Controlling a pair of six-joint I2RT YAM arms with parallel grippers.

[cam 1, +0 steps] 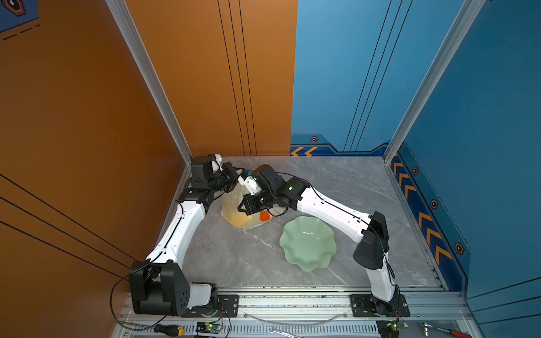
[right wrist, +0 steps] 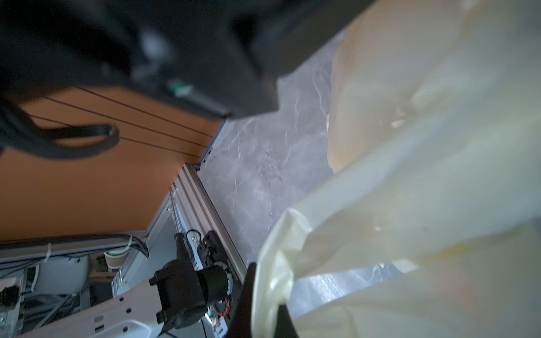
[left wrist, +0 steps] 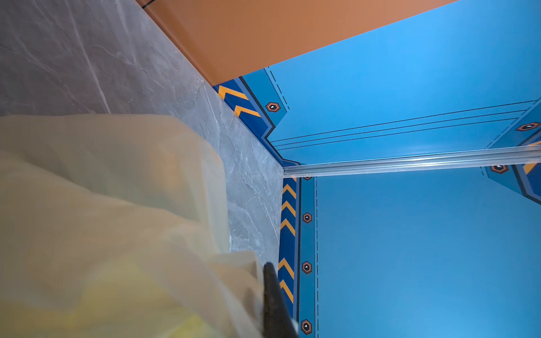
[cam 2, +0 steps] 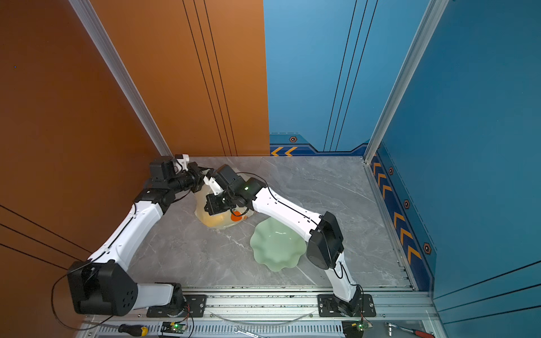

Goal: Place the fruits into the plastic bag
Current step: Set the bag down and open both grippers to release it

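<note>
The plastic bag sits at 10 o'clock on the worktop. The fruits show only as yellow and orange tints through its film. The left hand is closed on film at the bag's 12 o'clock edge. The right hand, over the bag's middle, is closed on a strip of film that looks like a loop handle. Risk: the film is thin and slippery, so an uneven lift or opposed pull may tear it, slide it out of a grip, or tip the mouth and spill fruit. The wrists stand close together above the bag, so they may collide. The pale green dish lies at 4 o'clock from the bag, just beside the right forearm, and obstructs a low retreat. A screwdriver lies off the worktop at 7 o'clock.
</note>
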